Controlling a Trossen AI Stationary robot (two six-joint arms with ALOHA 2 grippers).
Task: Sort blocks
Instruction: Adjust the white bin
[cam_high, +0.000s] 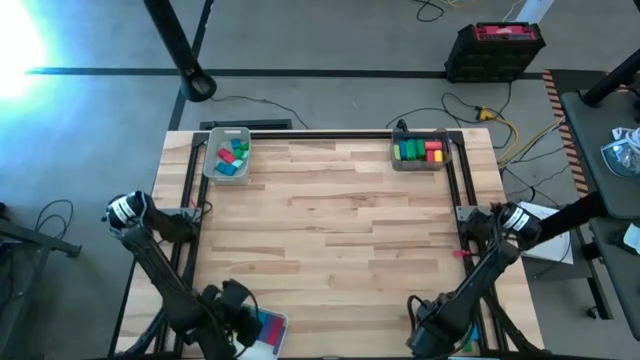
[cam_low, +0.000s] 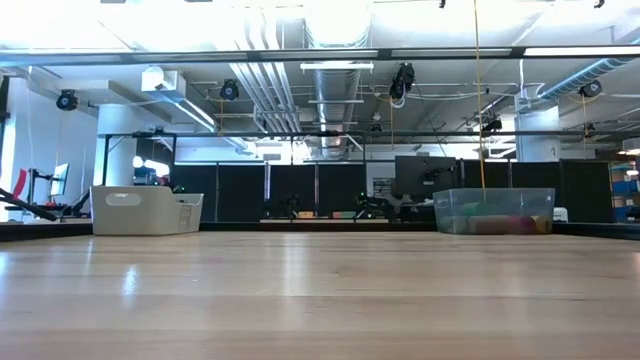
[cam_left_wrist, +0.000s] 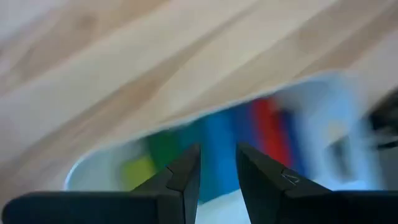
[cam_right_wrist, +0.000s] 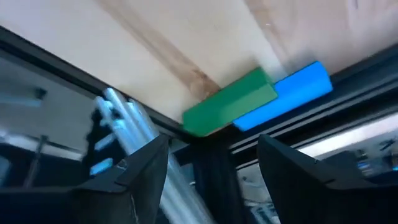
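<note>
My left gripper (cam_left_wrist: 217, 167) hangs at the table's near left (cam_high: 243, 322), fingers a narrow gap apart, over a white tray (cam_left_wrist: 324, 99). In that tray lie yellow-green (cam_left_wrist: 138, 169), green (cam_left_wrist: 163, 148), blue (cam_left_wrist: 219, 138) and red (cam_left_wrist: 268, 127) blocks. My right gripper (cam_right_wrist: 211, 168) is at the near right (cam_high: 428, 332) and stands wide open. Beyond its fingers a green bar (cam_right_wrist: 231, 102) and a blue bar (cam_right_wrist: 285, 92) lie side by side on the wood at the table's edge.
At the far left stands a grey tray (cam_high: 228, 156) (cam_low: 146, 212) with teal, green and red blocks. At the far right a clear tray (cam_high: 420, 150) (cam_low: 494, 211) holds green, yellow and red blocks. A black frame rail (cam_high: 458, 190) runs along the table's sides.
</note>
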